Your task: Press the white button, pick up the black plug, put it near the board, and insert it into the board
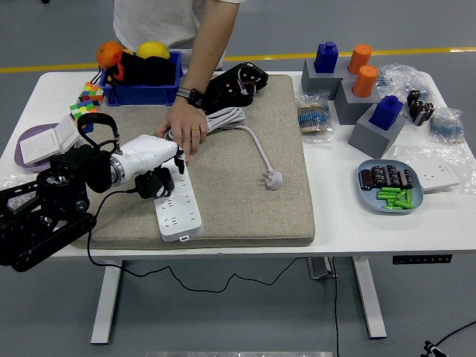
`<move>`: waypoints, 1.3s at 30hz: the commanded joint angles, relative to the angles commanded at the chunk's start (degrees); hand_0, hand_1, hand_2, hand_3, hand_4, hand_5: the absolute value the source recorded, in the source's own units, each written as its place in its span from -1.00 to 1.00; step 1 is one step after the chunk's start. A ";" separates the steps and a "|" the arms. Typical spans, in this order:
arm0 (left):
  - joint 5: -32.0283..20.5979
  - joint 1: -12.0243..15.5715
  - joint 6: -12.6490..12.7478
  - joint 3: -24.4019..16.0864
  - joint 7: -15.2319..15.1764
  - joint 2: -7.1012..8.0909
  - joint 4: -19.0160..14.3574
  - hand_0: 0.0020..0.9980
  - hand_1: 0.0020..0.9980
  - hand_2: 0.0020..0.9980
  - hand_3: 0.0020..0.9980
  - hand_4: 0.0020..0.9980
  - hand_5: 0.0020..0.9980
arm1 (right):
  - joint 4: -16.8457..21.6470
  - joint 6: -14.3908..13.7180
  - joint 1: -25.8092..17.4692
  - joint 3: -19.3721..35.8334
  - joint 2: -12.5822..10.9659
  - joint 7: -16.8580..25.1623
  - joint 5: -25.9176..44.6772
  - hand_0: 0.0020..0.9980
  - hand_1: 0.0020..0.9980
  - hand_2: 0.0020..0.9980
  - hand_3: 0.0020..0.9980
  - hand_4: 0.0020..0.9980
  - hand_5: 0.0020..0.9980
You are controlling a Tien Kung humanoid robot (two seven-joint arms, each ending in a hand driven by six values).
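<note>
A white power strip (178, 204) lies lengthwise on the tan mat (238, 178), its white cord (242, 128) coiled at the back and ending in a white plug (274, 179). My left hand (159, 169), white with dark fingers, is opening around the black plug (155, 184) at the strip's upper left side. The plug's black cord runs down off the table's front. A person's hand (184, 132) presses on the strip's far end and the coiled cord. My right hand is out of view.
A blue bin (145, 91) with fruit and colour cubes (87, 102) sit at the back left, a wall switch on a purple plate (42, 144) beside my arm. Grey blocks with blue and orange pegs (357, 93), bagged parts and a blue dish of batteries (391, 187) fill the right.
</note>
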 joint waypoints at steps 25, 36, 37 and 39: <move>0.28 12.01 5.11 -24.30 -2.55 -1.27 -2.95 -0.29 0.27 0.18 0.10 0.91 -1.00 | 0.07 -0.04 -0.44 0.30 0.35 -0.02 -0.03 0.43 0.39 0.35 0.20 0.43 -0.18; 1.17 19.47 1.44 -40.16 -0.48 -5.78 1.89 0.01 0.47 0.40 0.27 0.78 -1.00 | 0.24 -0.11 -0.49 0.28 0.39 0.02 0.07 0.43 0.39 0.35 0.20 0.43 -0.20; 1.62 20.04 1.38 -41.71 -0.52 -6.26 1.98 0.01 0.47 0.40 0.27 0.78 -1.00 | 0.23 -0.09 -0.51 0.26 0.38 0.00 0.06 0.43 0.39 0.35 0.20 0.43 -0.20; 2.73 21.03 1.22 -45.13 -0.48 -7.08 2.01 0.43 0.61 0.53 0.41 0.83 -0.94 | 0.24 -0.10 -0.56 0.22 0.32 -0.01 0.07 0.44 0.39 0.35 0.20 0.43 -0.20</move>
